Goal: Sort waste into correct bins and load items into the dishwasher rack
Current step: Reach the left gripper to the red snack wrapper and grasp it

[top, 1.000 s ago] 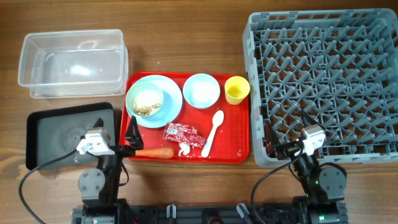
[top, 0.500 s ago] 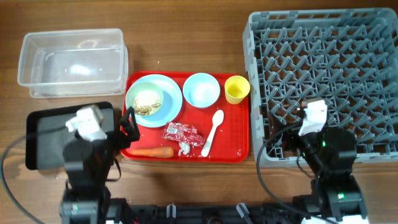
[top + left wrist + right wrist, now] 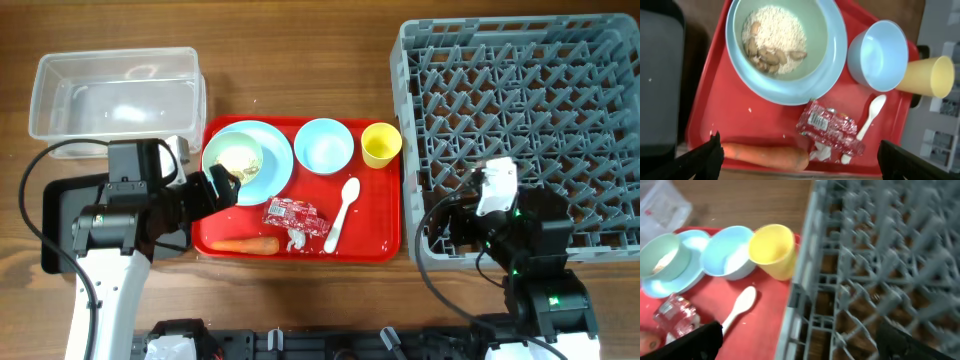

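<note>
— Over the red tray's [image 3: 375, 205] near-left side, left gripper [image 3: 215, 188] hovers, fingers wide apart, empty. Risk?
— Carrot [image 3: 765, 156] lies below along the near rim. It's round and may roll from a pinch, or a finger may catch the rim. Right gripper [image 3: 800, 345], also spread and empty, sits by the dishwasher rack's [image 3: 520, 120] near-left corner.

The brown wood-grain table [image 3: 300, 60] carries a red tray [image 3: 375, 215] with a light blue plate [image 3: 278, 165], pale green bowl [image 3: 815, 35], off-white rice scraps [image 3: 775, 32], light blue bowl [image 3: 324, 145], yellow cup [image 3: 381, 144], white spoon [image 3: 343, 208], red-and-white printed wrapper [image 3: 294, 215] and orange carrot [image 3: 250, 245]. Right of frame: grey grid rack [image 3: 520, 100]. Left of frame: black tray [image 3: 60, 215], clear tub [image 3: 115, 100].
</note>
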`<state>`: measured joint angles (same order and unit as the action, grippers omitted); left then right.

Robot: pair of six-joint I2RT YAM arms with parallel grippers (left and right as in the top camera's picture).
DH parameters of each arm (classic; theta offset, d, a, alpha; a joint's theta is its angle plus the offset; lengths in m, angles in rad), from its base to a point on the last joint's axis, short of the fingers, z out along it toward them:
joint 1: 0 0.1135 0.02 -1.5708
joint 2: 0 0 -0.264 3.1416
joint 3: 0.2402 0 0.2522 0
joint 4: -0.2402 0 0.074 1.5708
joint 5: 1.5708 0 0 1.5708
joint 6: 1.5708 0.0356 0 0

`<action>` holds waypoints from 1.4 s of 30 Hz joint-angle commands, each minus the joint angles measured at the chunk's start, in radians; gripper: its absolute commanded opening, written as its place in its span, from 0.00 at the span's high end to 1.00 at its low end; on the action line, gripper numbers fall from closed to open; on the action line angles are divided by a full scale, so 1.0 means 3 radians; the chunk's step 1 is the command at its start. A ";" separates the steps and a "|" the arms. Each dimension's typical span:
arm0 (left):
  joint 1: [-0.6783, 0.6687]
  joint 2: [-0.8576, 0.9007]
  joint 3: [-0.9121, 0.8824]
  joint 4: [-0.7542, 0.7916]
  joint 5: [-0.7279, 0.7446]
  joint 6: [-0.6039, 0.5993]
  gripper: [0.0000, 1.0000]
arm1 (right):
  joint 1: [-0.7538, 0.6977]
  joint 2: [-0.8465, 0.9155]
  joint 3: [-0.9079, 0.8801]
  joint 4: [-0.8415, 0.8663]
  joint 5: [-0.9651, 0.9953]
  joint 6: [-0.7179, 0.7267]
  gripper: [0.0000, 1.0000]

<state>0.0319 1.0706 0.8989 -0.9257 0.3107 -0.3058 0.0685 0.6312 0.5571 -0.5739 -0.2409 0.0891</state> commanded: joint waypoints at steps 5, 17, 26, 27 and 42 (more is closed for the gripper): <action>-0.0582 0.0238 0.0064 0.0170 0.0098 -0.0774 0.00 | -0.0011 0.0029 0.0069 -0.0387 0.1069 0.0753 0.00; -0.1719 0.1724 0.0064 0.0645 0.0017 -0.2167 0.00 | -0.0011 0.0028 0.0069 -0.0309 0.0849 0.0758 0.00; -0.1729 0.1874 0.0064 0.0846 -0.0408 -0.2162 0.89 | -0.0011 0.0028 0.0069 -0.0309 0.0849 0.0759 0.00; -0.1729 0.1874 0.0064 0.0847 -0.0408 -0.2162 0.93 | -0.0011 0.0028 0.0069 -0.0309 0.0849 0.0758 0.00; -0.1727 0.1764 0.0130 0.0952 -0.0497 -0.1932 0.85 | -0.0011 0.0028 0.0069 -0.0308 0.0849 0.0759 0.00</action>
<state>-0.4835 1.6176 0.9203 -0.6407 0.1871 -0.9081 0.0685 0.6380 0.5579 -0.6720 0.0261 0.3027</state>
